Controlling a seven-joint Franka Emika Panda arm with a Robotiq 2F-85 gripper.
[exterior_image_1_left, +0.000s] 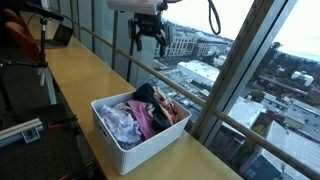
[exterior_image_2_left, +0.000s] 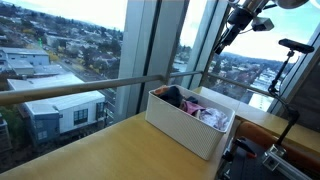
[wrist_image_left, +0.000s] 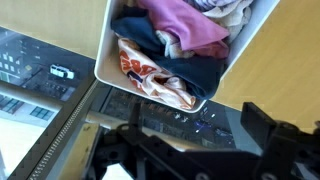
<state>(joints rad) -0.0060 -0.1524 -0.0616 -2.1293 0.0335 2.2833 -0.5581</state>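
Overhead, end effector (exterior_image_1_left: 148, 43) spread wide, empty, well above rectangular white plastic bin (exterior_image_1_left: 152, 145) of crumpled soft clothes (exterior_image_1_left: 145, 112).

bin (exterior_image_1_left: 140, 152): white plastic tub, rectangular, upright, open top, sitting on the wooden counter (exterior_image_1_left: 85, 85) right up by its window-side edge
clothes (exterior_image_1_left: 148, 110): crumpled pile heaped a bit past the rim, with pink, dark navy and pale floral stuff
printed piece (wrist_image_left: 140, 72): orange-and-white, squashed into one end of the bin
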